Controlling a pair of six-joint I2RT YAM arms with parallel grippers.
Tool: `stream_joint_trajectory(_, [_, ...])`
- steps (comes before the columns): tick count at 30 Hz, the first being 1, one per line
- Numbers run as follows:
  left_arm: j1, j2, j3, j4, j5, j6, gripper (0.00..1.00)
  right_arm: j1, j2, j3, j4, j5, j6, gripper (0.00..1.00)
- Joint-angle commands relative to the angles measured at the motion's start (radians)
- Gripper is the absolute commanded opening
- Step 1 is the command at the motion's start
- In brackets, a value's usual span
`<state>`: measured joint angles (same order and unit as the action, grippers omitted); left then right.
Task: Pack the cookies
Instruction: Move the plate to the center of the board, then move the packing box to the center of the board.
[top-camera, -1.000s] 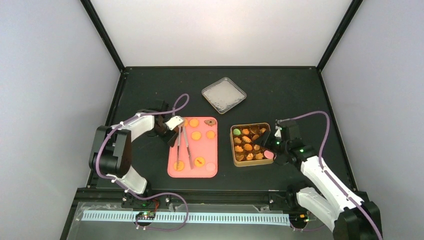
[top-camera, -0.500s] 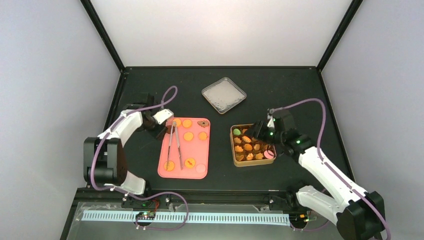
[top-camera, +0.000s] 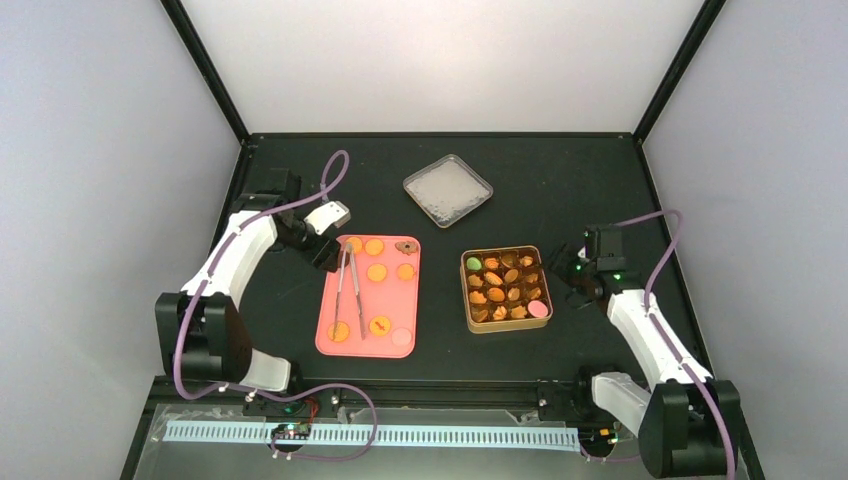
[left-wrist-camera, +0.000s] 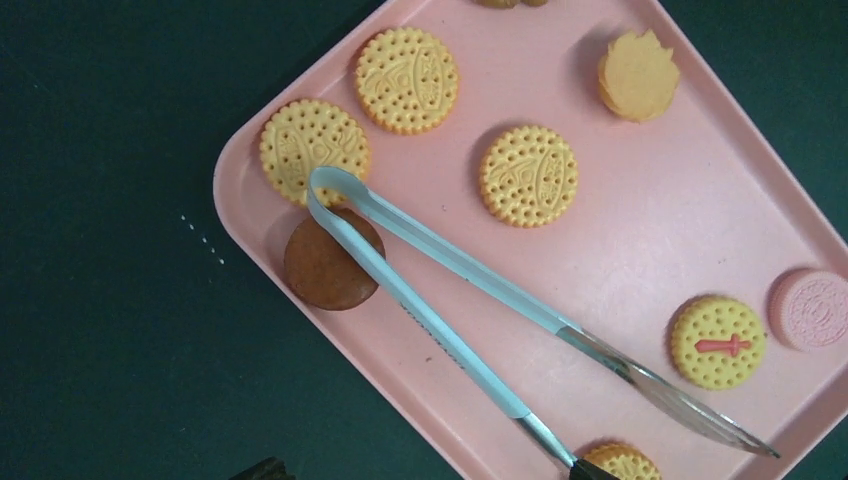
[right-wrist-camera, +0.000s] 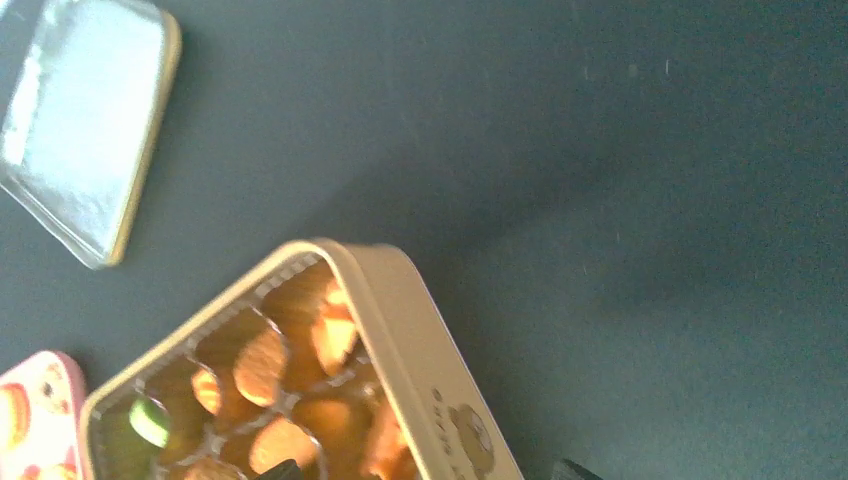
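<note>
The left pincer (top-camera: 325, 257), spread wide and holding nothing, hovers at a corner of a pink tray (left-wrist-camera: 620, 250) on the tabletop (top-camera: 560, 190). Just beyond its tips, metal tongs (left-wrist-camera: 430, 320) lie among loose cookies (left-wrist-camera: 528, 175), one with a red sword-like mark. Close to the left of the right pincer (top-camera: 568, 280) but apart from it stands a gold tin (right-wrist-camera: 420, 330) of more cookies. The print on its rim is too blurred to read. That pincer is wide too.

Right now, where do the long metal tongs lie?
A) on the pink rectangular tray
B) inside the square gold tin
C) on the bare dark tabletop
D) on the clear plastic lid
A: the long metal tongs lie flat across the pink rectangular tray, among the round golden cookies.
</note>
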<state>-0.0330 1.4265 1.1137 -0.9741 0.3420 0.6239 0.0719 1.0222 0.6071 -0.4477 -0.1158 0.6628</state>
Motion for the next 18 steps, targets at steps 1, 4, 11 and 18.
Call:
stream_joint_trajectory(1, [0.002, -0.015, 0.071, -0.022, 0.038, -0.012, 0.76, -0.008, 0.016, -0.068, 0.068, -0.106, -0.007, 0.66])
stream_joint_trajectory(4, [0.002, -0.006, 0.101, -0.003, 0.076, 0.0, 0.76, 0.013, 0.016, -0.113, 0.116, -0.182, 0.03, 0.65])
stream_joint_trajectory(11, [-0.006, 0.067, 0.17, -0.003, 0.139, -0.036, 0.74, 0.195, -0.02, -0.146, 0.187, -0.199, 0.17, 0.63])
stream_joint_trajectory(18, [-0.006, 0.058, 0.144, 0.005, 0.114, -0.031, 0.73, 0.252, -0.032, 0.022, 0.014, -0.047, 0.107, 0.67])
